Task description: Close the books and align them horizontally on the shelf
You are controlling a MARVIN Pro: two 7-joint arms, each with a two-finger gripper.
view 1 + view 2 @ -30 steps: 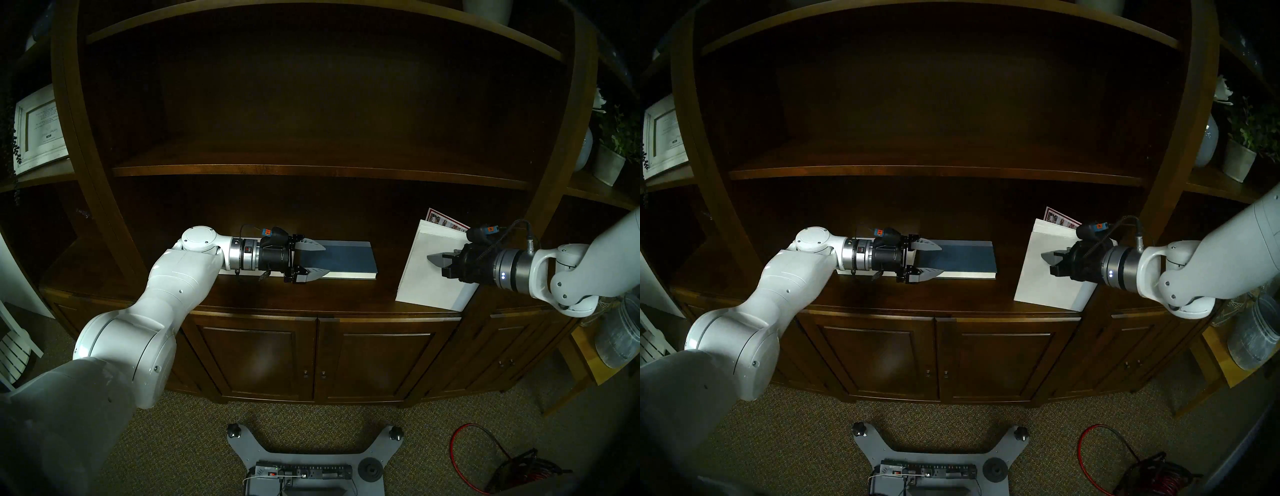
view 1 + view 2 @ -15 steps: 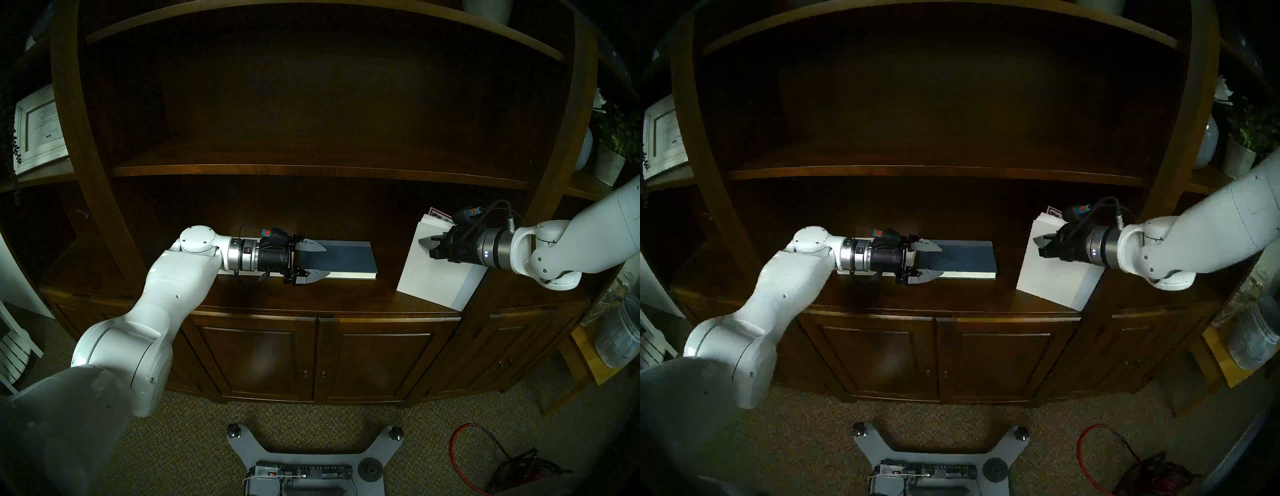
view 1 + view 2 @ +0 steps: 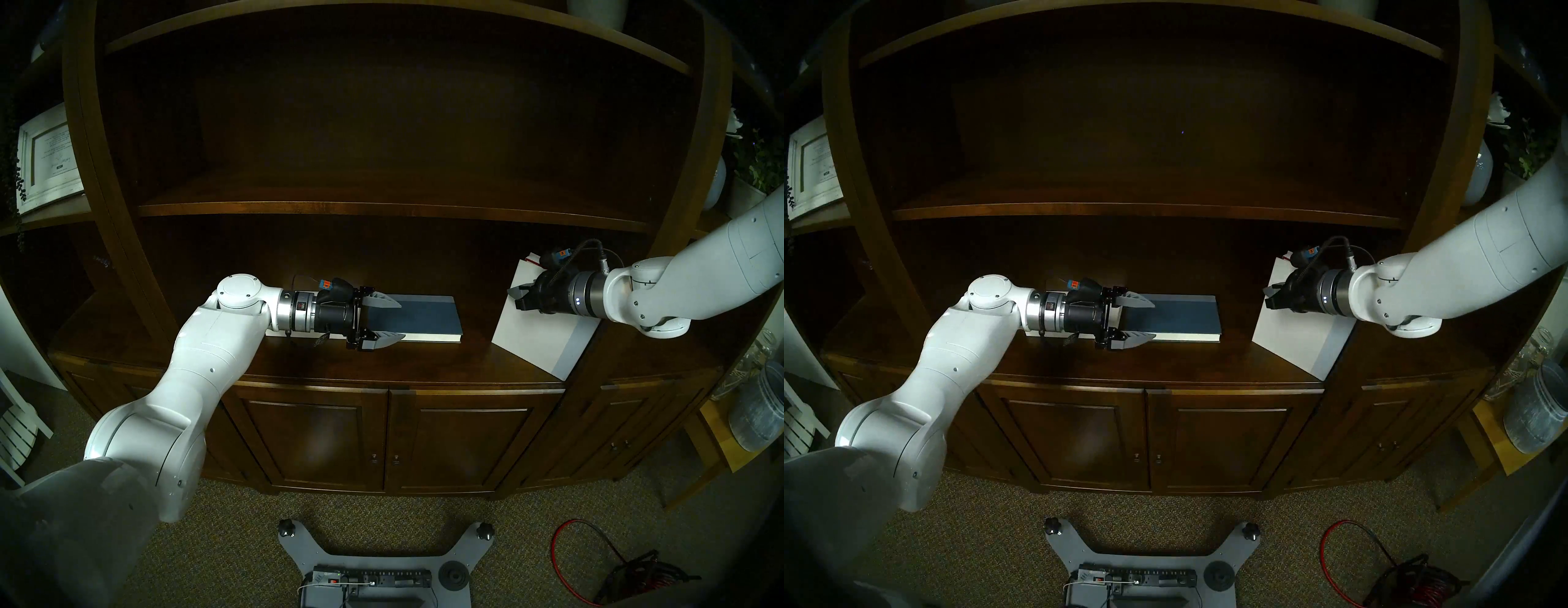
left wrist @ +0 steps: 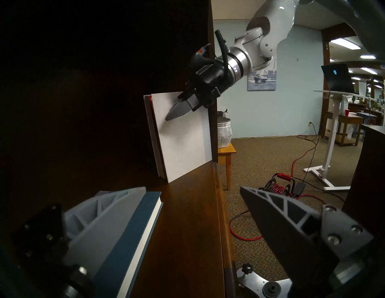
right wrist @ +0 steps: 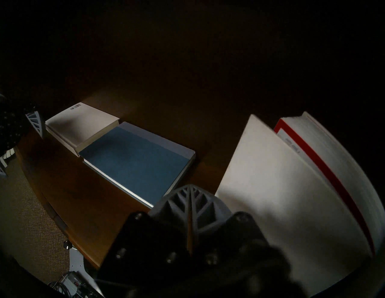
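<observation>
Looking along my left arm first, I see the left gripper (image 3: 379, 320) spread wide, level above the blue book (image 3: 420, 317), one finger (image 3: 381, 300) over the cover and the other out past the front edge; it grips nothing. That blue book, with a pale band along its back edge, lies flat and closed on the shelf (image 3: 382, 361). End to end with it on the left sits the white book (image 5: 82, 124) with a barcode, also flat and closed, mostly hidden under my wrist in the head views. Further right, my right gripper (image 3: 518, 294) has its fingers clamped together, empty, their tip pressed against the white cover of the larger white book (image 3: 541, 331). This book stands nearly upright at the shelf's right end, its cover close to the pages, a thin red strip showing in the narrow gap. Compared with a second ago, the right gripper has pushed deeper into the bookcase and the cover has swung much nearer shut; the left gripper looks unmoved.
</observation>
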